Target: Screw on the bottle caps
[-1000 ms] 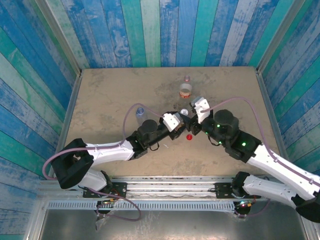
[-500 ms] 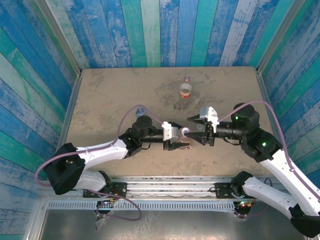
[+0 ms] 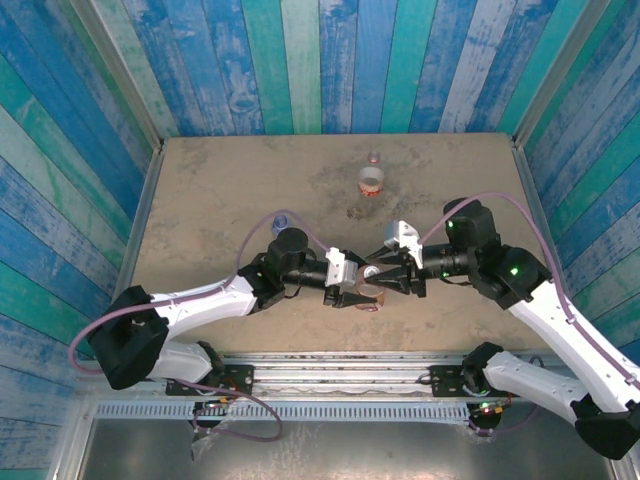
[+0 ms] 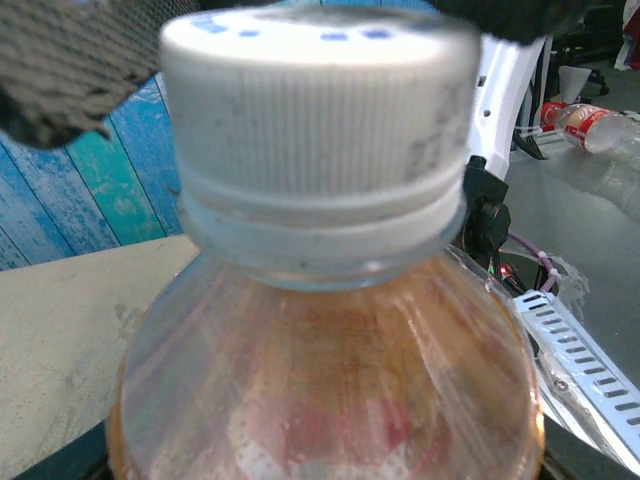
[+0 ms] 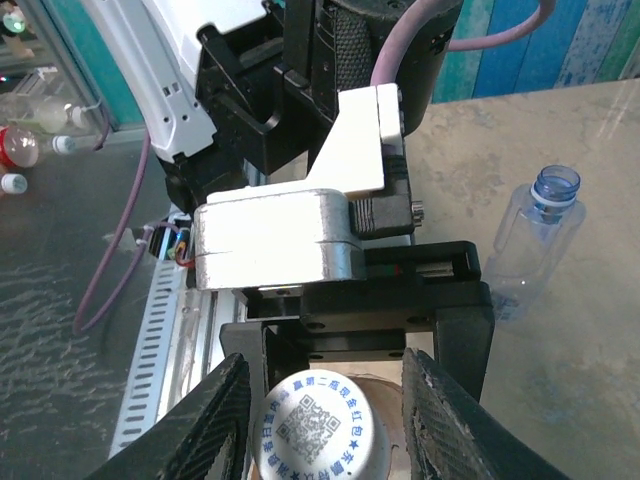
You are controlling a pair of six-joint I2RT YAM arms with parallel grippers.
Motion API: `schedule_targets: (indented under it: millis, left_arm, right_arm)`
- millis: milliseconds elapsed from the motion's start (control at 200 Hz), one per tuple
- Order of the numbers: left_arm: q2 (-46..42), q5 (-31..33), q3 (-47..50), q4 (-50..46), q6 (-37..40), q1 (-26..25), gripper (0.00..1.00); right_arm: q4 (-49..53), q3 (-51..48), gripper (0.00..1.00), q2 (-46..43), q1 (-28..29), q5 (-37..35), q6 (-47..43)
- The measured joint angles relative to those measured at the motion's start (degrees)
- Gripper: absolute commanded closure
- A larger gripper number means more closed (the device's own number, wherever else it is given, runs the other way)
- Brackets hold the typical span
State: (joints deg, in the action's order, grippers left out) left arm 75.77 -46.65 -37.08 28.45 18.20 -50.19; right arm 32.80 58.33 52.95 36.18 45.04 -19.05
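My left gripper (image 3: 350, 284) is shut on the amber-liquid bottle (image 4: 330, 380), holding it up near the table's front middle. A white cap (image 4: 320, 110) with blue print sits on its neck. My right gripper (image 3: 384, 275) faces the left one, and its fingers (image 5: 232, 420) stand on both sides of that cap (image 5: 322, 435). One finger is close against the cap and a narrow gap shows at the other. A clear bluish bottle (image 3: 281, 222) stands uncapped behind the left arm. The red-white-label bottle (image 3: 372, 180) stands further back.
The sandy tabletop (image 3: 220, 180) is walled in by blue-green painted planks (image 3: 300, 60) at the back and sides. A metal rail (image 3: 340, 365) runs along the near edge between the arm bases. The bluish bottle (image 5: 535, 240) stands upright beyond the left gripper's body.
Both grippers have moved toward the front middle with the bottle. The right gripper has swung round to face the left one, and its jaws have narrowed round the white cap.
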Motion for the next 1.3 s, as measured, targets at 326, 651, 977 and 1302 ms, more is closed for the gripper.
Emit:
schedule_targets:
  millis: [326, 651, 977, 1302]
  left_arm:
    - [0.0, -0.2, -0.2, -0.7, -0.1, 0.1, 0.5]
    - [0.0, 11.1, -0.5, 2.4, -4.8, 0.0, 0.52]
    - [2.8, 33.1, -0.2, 6.3, -8.1, -1.9, 0.51]
    - [3.6, 39.5, -0.1, 6.8, -7.2, -2.0, 0.11]
  right_arm:
    - [3.3, 1.0, 0.73, 1.6, 0.1, 0.1, -3.1]
    - [-1.7, 0.9, 0.86, 0.8, 0.2, -9.9, 1.7]
    - [-13.1, -3.9, 0.84, 1.1, 5.1, -32.4, 16.3]
    - [-12.6, -3.1, 0.87, 3.3, 8.3, -44.5, 21.7]
